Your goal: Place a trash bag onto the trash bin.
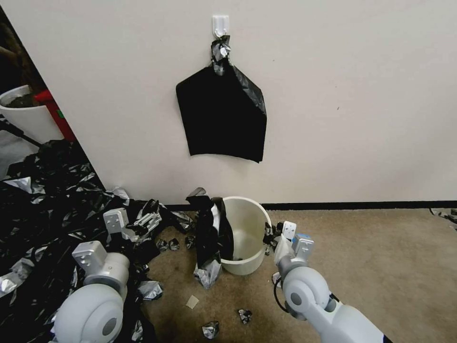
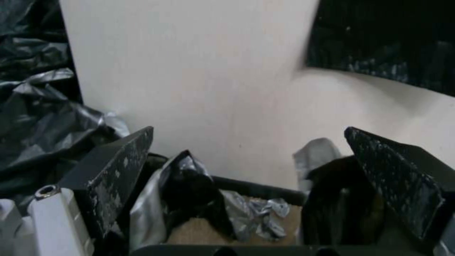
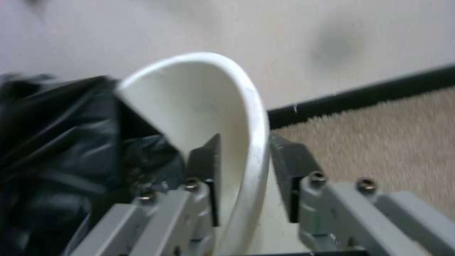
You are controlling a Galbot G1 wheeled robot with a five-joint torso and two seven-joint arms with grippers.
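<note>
The cream-white trash bin (image 1: 247,228) stands on the carpet at the foot of the wall. A glossy black trash bag (image 1: 209,233) hangs over its left rim, part inside and part trailing down the outside to the floor. My right gripper (image 1: 273,236) is at the bin's right rim. In the right wrist view its fingers (image 3: 206,167) straddle the bin's rim (image 3: 251,117), one inside and one outside, partly open, with the bag (image 3: 62,142) beyond. My left gripper (image 1: 145,223) hovers left of the bin, open (image 2: 246,170) and holding nothing, with the bag (image 2: 332,199) ahead of it.
A flat black sheaf (image 1: 221,114) hangs from a white hook (image 1: 220,25) on the wall above the bin. A wide heap of black bags (image 1: 43,205) covers the floor at left, with another white pot (image 1: 24,112) behind it. Small scraps (image 1: 209,328) litter the carpet.
</note>
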